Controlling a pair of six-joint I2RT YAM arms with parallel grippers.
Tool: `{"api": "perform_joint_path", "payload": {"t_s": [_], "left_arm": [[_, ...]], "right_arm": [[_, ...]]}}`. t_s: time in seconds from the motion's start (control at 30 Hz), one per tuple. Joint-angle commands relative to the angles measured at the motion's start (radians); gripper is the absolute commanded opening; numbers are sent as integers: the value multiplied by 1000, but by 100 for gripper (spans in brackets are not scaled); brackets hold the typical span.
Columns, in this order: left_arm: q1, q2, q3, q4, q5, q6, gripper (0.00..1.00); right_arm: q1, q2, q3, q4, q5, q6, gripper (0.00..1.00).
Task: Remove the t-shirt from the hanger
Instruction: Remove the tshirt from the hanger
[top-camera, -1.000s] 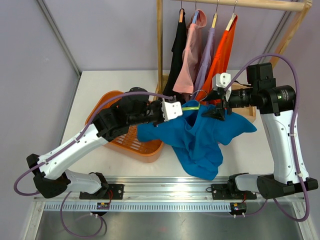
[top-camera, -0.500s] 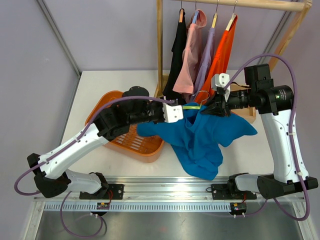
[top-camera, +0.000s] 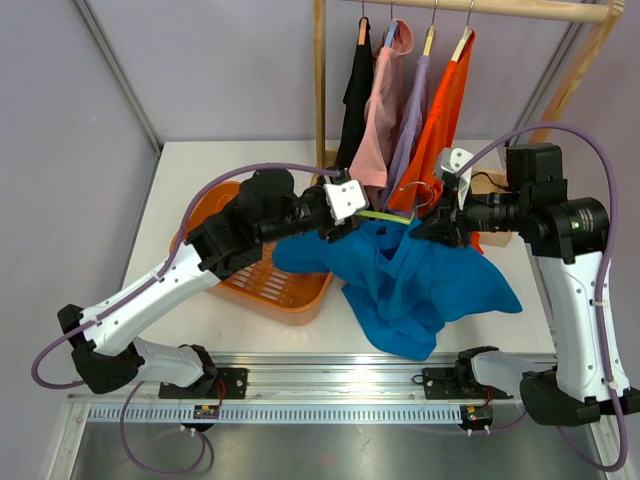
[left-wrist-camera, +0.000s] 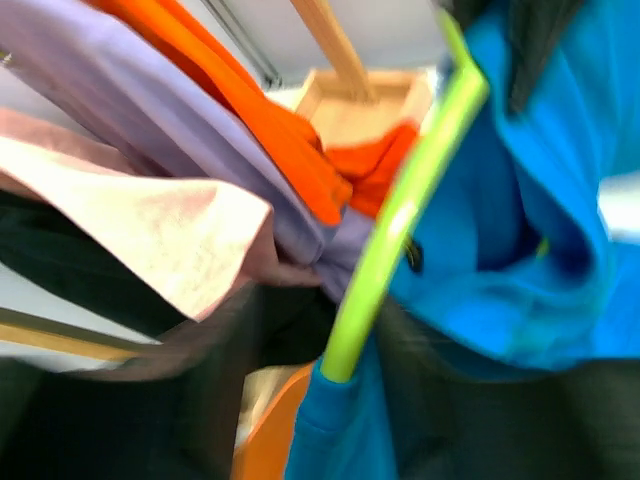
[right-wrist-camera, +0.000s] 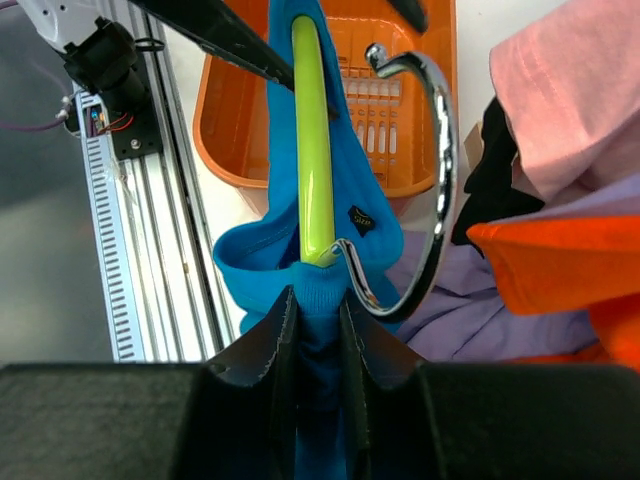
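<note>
Seen from above, a wooden clothes rack (top-camera: 320, 80) stands at the far side of a white table (top-camera: 200, 170). Black (top-camera: 357, 90), pink (top-camera: 385, 100), lilac (top-camera: 415, 110) and orange (top-camera: 445, 110) garments hang from it.

Just in front of the rack, a blue t-shirt (top-camera: 410, 290) droops from a lime-green hanger (top-camera: 380, 214), its lower part spread on the table.

The right gripper (top-camera: 425, 228), in front of the rack's right half, is clenched on the t-shirt's collar just beneath the hanger bar. The left gripper (top-camera: 350, 214) meets the bar's other end in front of the rack's post. It has let go.

The hanger's metal hook (right-wrist-camera: 440, 170) curls close against the hanging lilac and orange cloth, which crowd the space behind it. An orange basket (top-camera: 290, 305) sits left of the rack, under the left arm, with the t-shirt's edge over its rim.
</note>
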Motion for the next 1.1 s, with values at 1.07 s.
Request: {"api": "perform_joint_path", "payload": {"t_s": [1.07], "left_arm": [[-3,108,171,-139,-451,-1224,70]], "right_arm": [[-1,-207,-260,497,264,496,0]]}}
